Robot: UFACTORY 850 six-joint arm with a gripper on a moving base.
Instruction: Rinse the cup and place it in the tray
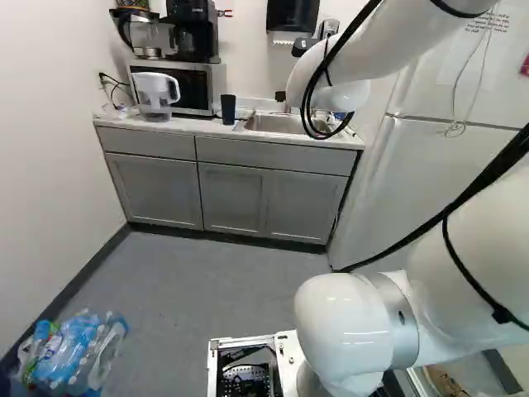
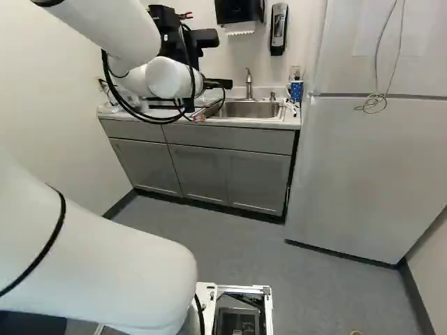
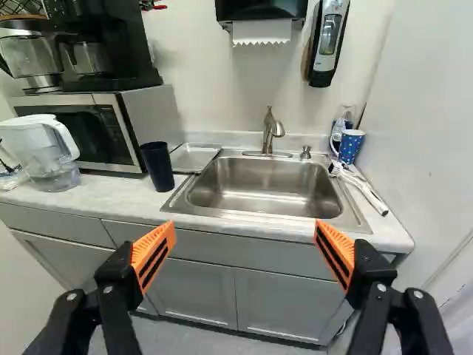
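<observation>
In the right base view my gripper point(image 2: 210, 102) is before the counter, left of the sink. Seen from the wrist, the gripper point(image 3: 245, 228) has its orange pads wide apart, nothing between them. A dark blue cup point(image 3: 158, 167) stands upright on the counter, beside a flat metal tray point(image 3: 194, 157) that lies against the sink's side; the left base view shows the same cup point(image 1: 228, 109). The steel sink point(image 3: 259, 216) has a faucet point(image 3: 270, 132) at its back. Both are ahead of the gripper.
A water pitcher point(image 3: 50, 159) and a microwave point(image 3: 131, 126) are beyond the cup. At the sink's other side are a blue patterned cup point(image 3: 350, 146) and a white brush point(image 3: 358, 183). A fridge point(image 2: 370, 160) adjoins the counter; bagged bottles point(image 1: 73, 351) lie on the floor.
</observation>
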